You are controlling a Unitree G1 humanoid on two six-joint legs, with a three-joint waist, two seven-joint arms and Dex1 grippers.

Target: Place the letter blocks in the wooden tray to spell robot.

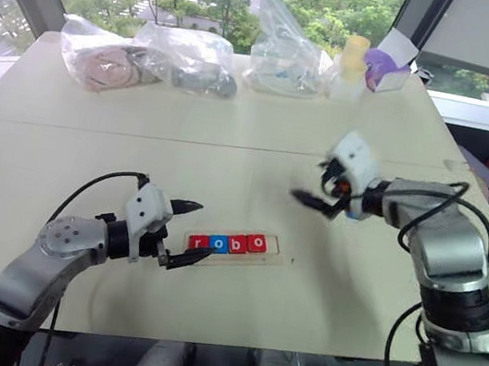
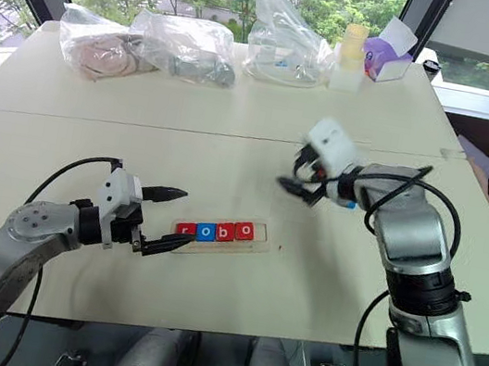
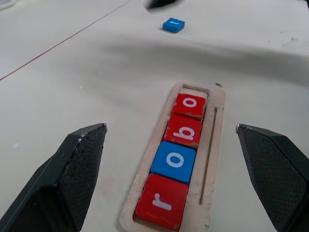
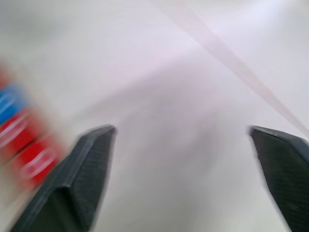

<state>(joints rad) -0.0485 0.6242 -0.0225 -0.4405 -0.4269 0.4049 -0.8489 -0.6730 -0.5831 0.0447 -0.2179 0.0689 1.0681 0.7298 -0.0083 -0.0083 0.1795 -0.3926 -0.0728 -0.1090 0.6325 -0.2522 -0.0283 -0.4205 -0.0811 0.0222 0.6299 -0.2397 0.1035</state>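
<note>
Letter blocks [image 3: 175,161]: glossy square tiles in pale-wood tray [image 3: 211,145]

The right wrist view is smeared by motion: the letter blocks [image 4: 21,135] are red and blue streaks, letters unreadable, cut off at the edge.

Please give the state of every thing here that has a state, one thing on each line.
Tray: four slots filled, reads "robo", end slot free.
t block: loose on the table, outside the tray.
Left gripper: open, empty, beside the tray's end.
Right gripper: open, empty, above the table.
Bags: closed.
</note>
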